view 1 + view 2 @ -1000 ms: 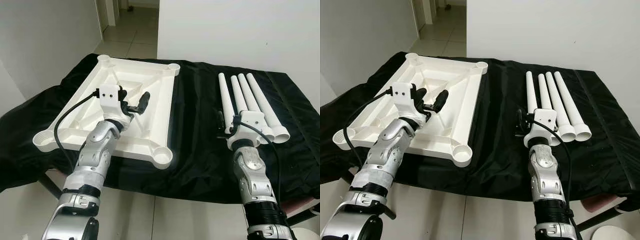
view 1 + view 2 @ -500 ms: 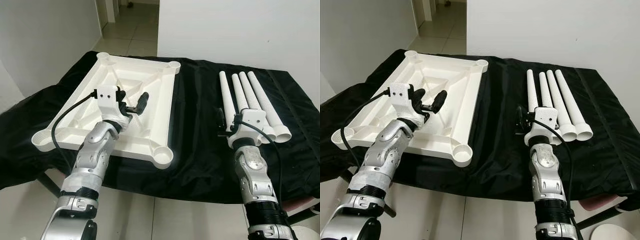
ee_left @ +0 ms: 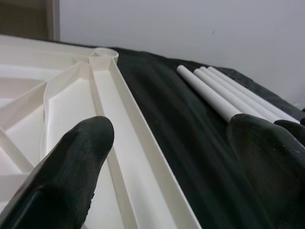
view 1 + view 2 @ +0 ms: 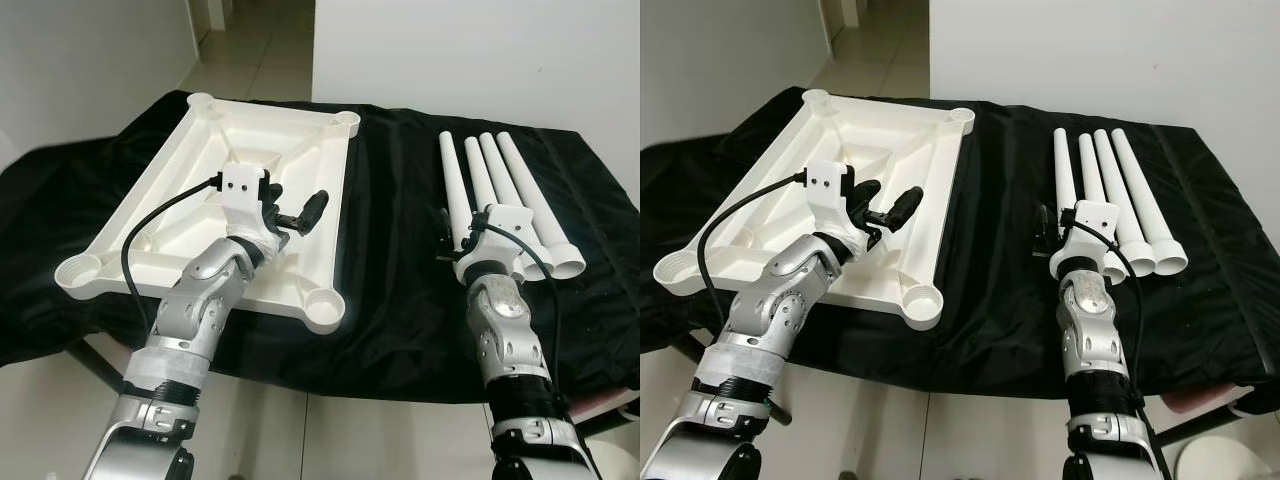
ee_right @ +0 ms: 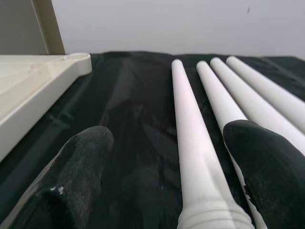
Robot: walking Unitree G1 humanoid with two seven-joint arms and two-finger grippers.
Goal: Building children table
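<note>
On the black cloth: one tabletop, four legs.

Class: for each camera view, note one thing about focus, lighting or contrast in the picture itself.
Left eye view: evenly lit and sharp; the white tabletop stands out against the black cloth. Left wrist view: the left end effector fingers are large, dark and soft, the legs beyond crisper. Right wrist view: the right end effector fingers blur, with a soft sheen on the cloth.

An upturned table panel lies on the left of the tabletop. Four table legs lie side by side on its right, well apart from the panel.
</note>
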